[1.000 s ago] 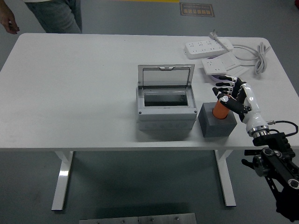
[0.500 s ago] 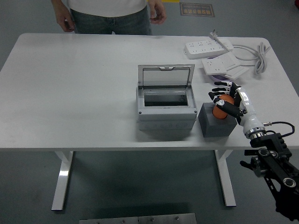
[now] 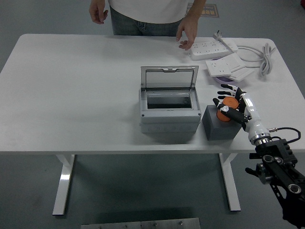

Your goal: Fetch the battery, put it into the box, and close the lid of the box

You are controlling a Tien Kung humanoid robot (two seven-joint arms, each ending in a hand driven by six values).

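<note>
One right hand (image 3: 232, 106) | fingers open around battery (image 3: 228, 108) | upright in block (image 3: 220, 124)

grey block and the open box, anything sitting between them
Nothing: in the head view only a narrow strip of bare white table separates the grey block, where the right hand is open around the orange battery, from the open box.

A lab or workshop: white bench (image 3: 71, 95) on a grey floor (image 3: 143, 191), power strips (image 3: 213, 47) lying loose, person (image 3: 147, 14) watching.
</note>
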